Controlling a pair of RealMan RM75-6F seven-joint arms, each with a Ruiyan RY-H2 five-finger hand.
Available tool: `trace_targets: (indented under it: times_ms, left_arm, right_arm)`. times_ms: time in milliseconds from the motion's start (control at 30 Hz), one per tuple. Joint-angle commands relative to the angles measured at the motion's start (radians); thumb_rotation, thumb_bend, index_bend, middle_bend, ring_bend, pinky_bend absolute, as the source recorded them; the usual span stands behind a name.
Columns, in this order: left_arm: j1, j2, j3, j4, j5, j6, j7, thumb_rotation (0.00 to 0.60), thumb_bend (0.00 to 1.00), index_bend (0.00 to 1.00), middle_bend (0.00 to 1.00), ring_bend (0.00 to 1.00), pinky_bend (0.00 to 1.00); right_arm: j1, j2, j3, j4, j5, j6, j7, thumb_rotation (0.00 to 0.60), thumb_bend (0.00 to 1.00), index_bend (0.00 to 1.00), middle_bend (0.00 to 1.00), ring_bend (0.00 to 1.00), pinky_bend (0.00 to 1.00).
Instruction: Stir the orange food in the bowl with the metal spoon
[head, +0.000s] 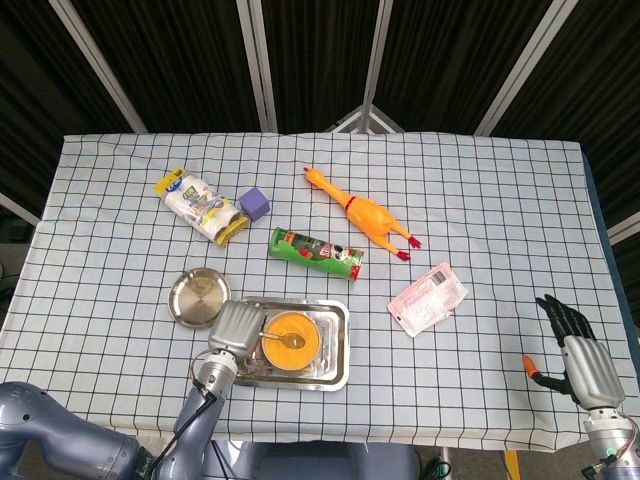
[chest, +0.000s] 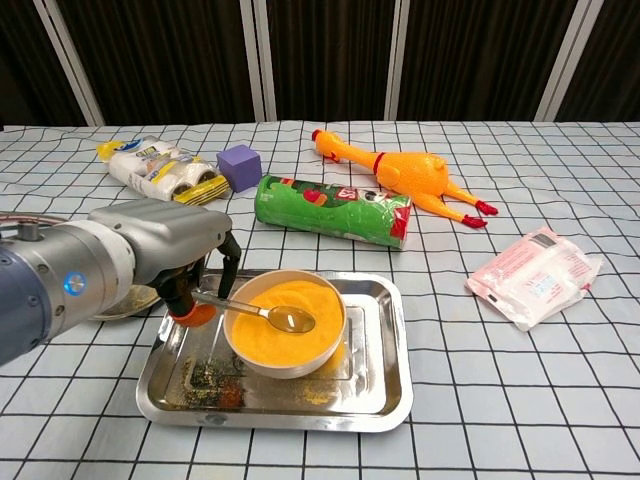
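A white bowl (chest: 285, 357) of orange food (chest: 272, 338) stands in a metal tray (chest: 377, 391) near the table's front edge. The metal spoon (chest: 262, 311) lies across the bowl, its scoop on the food and its handle running left. My left hand (chest: 165, 250) grips that handle just left of the bowl; the head view shows the same hand (head: 236, 329) at the tray's left end (head: 340, 378). My right hand (head: 580, 355) hovers far right at the table's front edge, fingers spread, holding nothing.
A round metal lid (head: 199, 297) lies left of the tray. Behind it lie a green chip can (chest: 332, 210), a rubber chicken (chest: 400, 175), a purple cube (chest: 239, 164) and a snack bag (chest: 158, 168). A pink-white packet (chest: 532, 275) sits to the right.
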Motion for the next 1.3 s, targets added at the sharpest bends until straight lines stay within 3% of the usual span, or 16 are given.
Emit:
trace_targets:
  times_ms: [33,867,1300]
  left_arm:
    - [0.0,0.002,-0.002,-0.002,-0.001,0.001,0.0,0.6,0.53,0.47,1.0,1.0,1.0]
    - [-0.003,-0.011,0.001,0.011,0.011,0.001,-0.006,0.6,0.53,0.51,1.0,1.0,1.0]
    - [-0.002,-0.015,0.006,0.016,0.017,0.001,-0.003,0.6,0.53,0.49,1.0,1.0,1.0]
  right_arm:
    - [0.0,0.0,0.0,0.0,0.0,0.0,0.0,0.6,0.4,0.0,0.0,0.0,0.0]
    - [-0.001,0.001,0.0,-0.001,0.001,0.0,0.0,0.6,0.4,0.0,0.0,0.0,0.0]
    - [0.0,0.001,-0.001,0.0,0.001,-0.001,0.001,0.6,0.4,0.0,0.0,0.0,0.0]
